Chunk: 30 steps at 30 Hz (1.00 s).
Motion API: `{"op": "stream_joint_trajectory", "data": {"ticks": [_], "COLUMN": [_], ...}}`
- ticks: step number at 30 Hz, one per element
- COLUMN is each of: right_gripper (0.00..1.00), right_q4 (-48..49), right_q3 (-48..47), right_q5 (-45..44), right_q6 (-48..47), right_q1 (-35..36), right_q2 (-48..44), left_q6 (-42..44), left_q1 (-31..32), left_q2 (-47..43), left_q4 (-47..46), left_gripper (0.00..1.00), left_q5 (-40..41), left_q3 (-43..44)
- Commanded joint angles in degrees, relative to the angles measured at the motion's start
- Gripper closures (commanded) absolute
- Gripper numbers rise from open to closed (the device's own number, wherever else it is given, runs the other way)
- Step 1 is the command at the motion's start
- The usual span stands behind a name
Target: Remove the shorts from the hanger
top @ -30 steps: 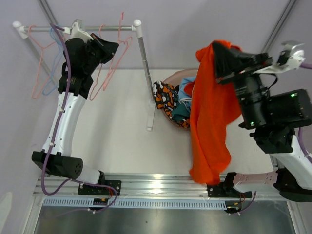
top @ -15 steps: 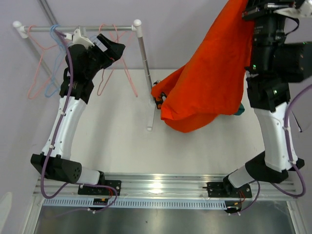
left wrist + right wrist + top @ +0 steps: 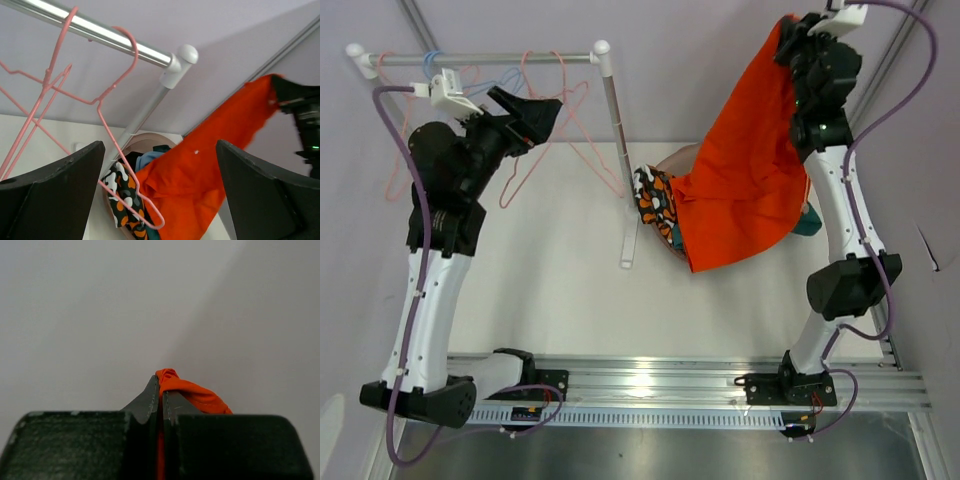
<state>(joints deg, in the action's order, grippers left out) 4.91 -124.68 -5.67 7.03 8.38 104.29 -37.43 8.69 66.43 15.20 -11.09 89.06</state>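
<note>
The bright orange shorts (image 3: 740, 180) hang from my right gripper (image 3: 790, 35), which is raised high at the back right. In the right wrist view that gripper (image 3: 162, 385) is shut on a fold of the orange fabric (image 3: 192, 392). The cloth's lower end drapes over a round basket (image 3: 665, 160). My left gripper (image 3: 542, 108) stands open just below the rail, beside a bare pink hanger (image 3: 575, 130). In the left wrist view the pink hanger (image 3: 123, 160) dangles ahead of the wide-apart fingers of my left gripper (image 3: 160, 145), gripped by neither.
The basket (image 3: 145, 136) holds black shorts with an orange-and-white pattern (image 3: 658, 200), light blue shorts (image 3: 145, 160) and teal shorts (image 3: 808, 222). The rack's rail (image 3: 490, 58) and post (image 3: 613, 130) stand at the back left. Pink wire hangers (image 3: 400, 150) and a blue one (image 3: 515, 78) hang on the rail.
My left gripper has opened and drawn back from the rail, leaving the pink hanger swinging. The right arm has moved down and back, carrying the orange shorts over the basket.
</note>
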Motion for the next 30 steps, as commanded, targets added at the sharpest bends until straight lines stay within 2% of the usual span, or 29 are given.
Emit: {"op": "stream_joint_trajectory", "data": {"ticks": [1,7,11,17,22,24,25,26,27,30], "right_gripper": [1.00,1.00,1.00,1.00,1.00,0.64,0.24,0.06,0.01,0.00], "right_q4": [10.26,21.79,25.32,24.53,18.92,14.46,13.30,12.24,10.67,7.33], "right_q3": [12.54,45.33,60.29,75.16,75.91,73.29,72.40,71.87,71.43,70.11], "right_q5": [4.26,-1.77,-8.12,-14.44,-16.83,-14.91,-14.72,-14.89,-15.59,-20.59], "right_q6": [5.27,5.81,6.85,13.18,18.20,18.55,18.46,18.11,17.67,15.13], "right_q1": [1.02,8.92,16.12,20.27,19.57,19.13,19.13,19.39,19.83,21.67], "right_q2": [-6.70,-20.85,-26.24,-22.31,-15.36,-13.16,-12.97,-13.15,-13.84,-19.46], "left_q6": [1.31,0.52,0.43,0.78,1.74,2.71,3.06,3.59,4.55,6.40], "left_q1": [-0.34,-0.34,-0.34,-0.25,-0.25,-0.25,-0.25,-0.25,-0.34,-0.34], "left_q2": [-3.49,-7.28,-9.65,-12.46,-14.75,-15.28,-15.89,-16.16,-16.42,-16.86], "left_q4": [-0.79,-0.61,0.27,2.29,5.53,7.29,7.91,8.52,9.83,12.38], "left_gripper": [0.01,0.01,0.01,0.01,0.01,0.01,0.01,0.01,0.01,0.01], "left_q5": [-2.18,-2.79,-2.88,-2.88,-2.88,-2.53,-2.44,-2.09,-1.40,-0.60], "left_q3": [-0.73,-2.74,-3.62,-6.17,-6.35,-6.52,-6.53,-6.53,-6.53,-5.57]}}
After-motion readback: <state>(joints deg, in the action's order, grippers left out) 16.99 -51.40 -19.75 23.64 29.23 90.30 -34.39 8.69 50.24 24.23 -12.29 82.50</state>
